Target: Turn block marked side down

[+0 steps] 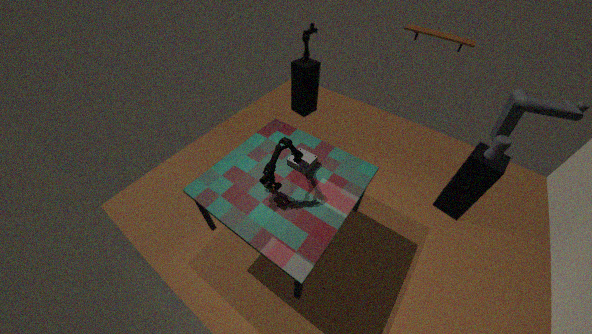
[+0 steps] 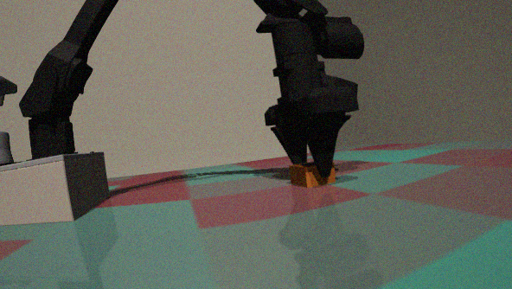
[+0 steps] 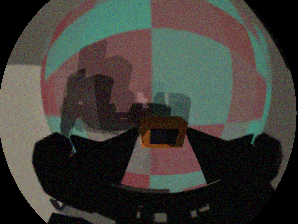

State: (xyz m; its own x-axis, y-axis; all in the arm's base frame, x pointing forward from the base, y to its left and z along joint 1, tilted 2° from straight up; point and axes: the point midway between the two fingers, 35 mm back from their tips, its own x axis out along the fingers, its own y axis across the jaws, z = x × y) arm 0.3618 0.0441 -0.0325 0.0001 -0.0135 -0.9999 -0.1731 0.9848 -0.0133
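1. Where the top view looks down, a table (image 1: 300, 267) with dark legs and a checkered top of teal, red and grey squares stands on an orange floor (image 1: 165, 210), casting a dark shadow toward the near right.
2. On the tabletop, the black arm rises from a pale grey base box (image 2: 52, 186) at the left of the exterior view and arches over to the right.
3. Its gripper (image 2: 312, 166) points straight down with the fingers spread wide, one on each side of the orange block (image 2: 308, 176); whether the tips touch the block cannot be told, and nothing is clamped.
4. That block rests on the table at the meeting of red, grey and teal squares; the wrist view shows a dark panel on its visible face.
5. Farther back, a dark pedestal (image 1: 305, 87) carries a small black arm, a grey arm (image 1: 520, 112) stands on a dark plinth at right, and a wooden shelf (image 1: 440, 36) hangs on the grey wall.
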